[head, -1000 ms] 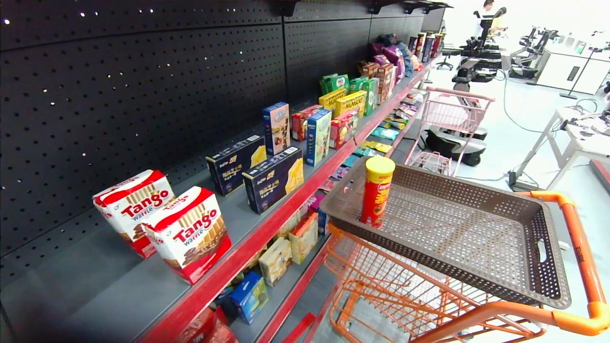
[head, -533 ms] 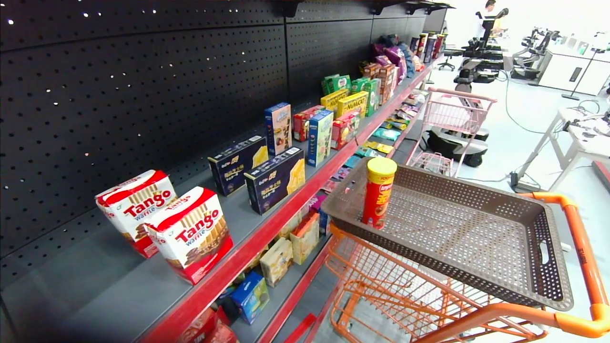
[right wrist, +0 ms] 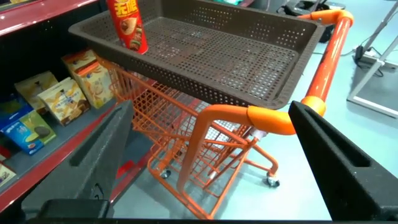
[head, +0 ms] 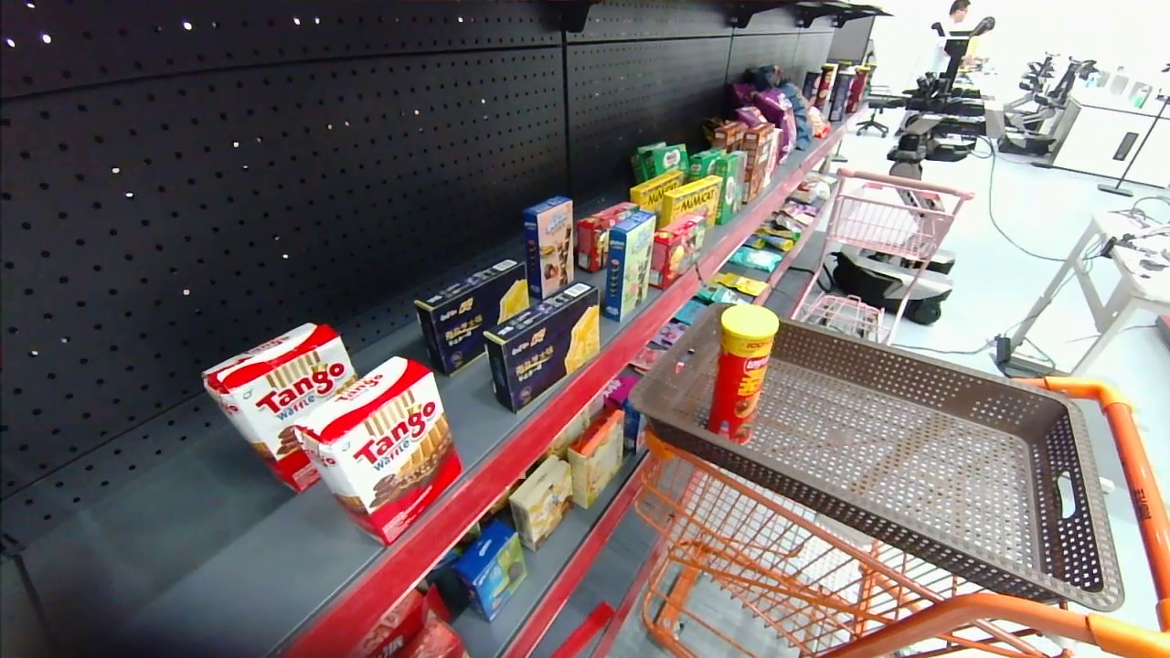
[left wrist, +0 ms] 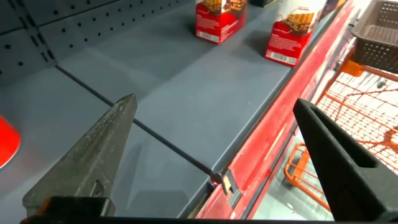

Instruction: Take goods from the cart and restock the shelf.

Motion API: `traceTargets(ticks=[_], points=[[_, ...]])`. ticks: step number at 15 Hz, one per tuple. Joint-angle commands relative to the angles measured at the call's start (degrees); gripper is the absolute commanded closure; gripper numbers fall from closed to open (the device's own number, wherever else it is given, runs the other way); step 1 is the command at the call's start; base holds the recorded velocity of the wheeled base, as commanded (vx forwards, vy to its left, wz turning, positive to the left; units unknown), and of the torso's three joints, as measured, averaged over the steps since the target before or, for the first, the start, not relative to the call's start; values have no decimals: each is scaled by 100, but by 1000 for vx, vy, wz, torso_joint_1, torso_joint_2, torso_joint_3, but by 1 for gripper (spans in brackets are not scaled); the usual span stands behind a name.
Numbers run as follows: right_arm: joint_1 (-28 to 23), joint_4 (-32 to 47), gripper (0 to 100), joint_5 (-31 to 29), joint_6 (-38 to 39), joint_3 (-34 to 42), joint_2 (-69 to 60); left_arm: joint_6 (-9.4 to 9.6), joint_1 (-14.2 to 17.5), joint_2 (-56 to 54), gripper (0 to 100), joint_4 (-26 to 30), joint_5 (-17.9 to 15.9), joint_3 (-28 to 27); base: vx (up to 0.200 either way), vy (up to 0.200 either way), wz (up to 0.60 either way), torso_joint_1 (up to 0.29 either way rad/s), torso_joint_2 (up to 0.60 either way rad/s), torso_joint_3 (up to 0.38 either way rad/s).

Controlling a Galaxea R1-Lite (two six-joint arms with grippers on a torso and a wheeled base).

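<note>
A red chip can (head: 742, 375) with a yellow lid stands upright in the near left corner of the brown perforated tray (head: 914, 457) on top of the orange cart (head: 1138, 475). The grey shelf (head: 228, 548) with its red front edge runs along the left, and two red-and-white wafer packs (head: 379, 448) stand on it. My left gripper (left wrist: 214, 155) is open above a bare stretch of the shelf (left wrist: 186, 87), short of the wafer packs (left wrist: 292, 34). My right gripper (right wrist: 217, 162) is open beside the cart handle (right wrist: 323, 62), apart from the can (right wrist: 127, 25) and the tray (right wrist: 249, 68).
Dark blue boxes (head: 544, 343) and several coloured boxes stand farther along the shelf. Small boxes (head: 539, 498) fill the lower shelf beside the cart. A pink cart (head: 891, 228) and a white table (head: 1124, 274) stand beyond on the open floor.
The whole head picture has shifted slightly to the right, so the camera has moved. The can, tray and shelf goods keep their places.
</note>
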Motion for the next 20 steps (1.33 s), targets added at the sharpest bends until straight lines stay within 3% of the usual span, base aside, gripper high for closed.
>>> traceTargets(ticks=[1, 2, 5, 6, 8, 10, 11, 12, 15, 18, 20], points=[[-1, 0, 0, 20, -33, 0, 9, -1, 0, 7, 0, -1, 4, 1, 0, 0, 0, 0, 0, 0], [17, 26, 0, 82, -42, -18, 18, -1, 0, 7, 0, -1, 4, 1, 0, 0, 0, 0, 0, 0], [-71, 9, 0, -59, 274, -1327, 1960, -10, 0, 7, 0, -1, 22, 1, 0, 0, 0, 0, 0, 0], [-282, 9, 0, -481, 310, -1679, 2733, 7, 0, 7, 0, -1, -4, 1, 0, 0, 0, 0, 0, 0], [-493, -44, 0, -709, 266, -1635, 3349, -1, -9, 7, 0, -1, 4, 1, 0, 0, 0, 0, 0, 0], [-757, -360, 0, -964, -77, -2162, 4588, -1, -9, 7, 0, -1, 4, 1, 0, 0, 0, 0, 0, 0], [-1029, -633, 0, -1219, -121, -2294, 5159, -1, 0, 7, 0, -1, 4, 1, 0, 0, 0, 0, 0, 0], [-1275, -1415, 0, -1377, -121, -2479, 6126, -1, 0, 7, 0, -1, 4, 1, 0, 0, 0, 0, 0, 0], [-1328, -2558, 0, -1430, -77, -2786, 7479, -1, -9, 7, 0, -1, 4, 1, 0, 0, 0, 0, 0, 0], [-1144, -3524, 0, -797, -253, -2953, 8350, -1, 0, 7, 0, -1, 4, 1, 0, 0, 0, 0, 0, 0], [-1144, -3876, 0, 328, -780, -3366, 8912, -1, -9, 7, 0, -1, 4, 1, 0, 0, 0, 0, 0, 0]])
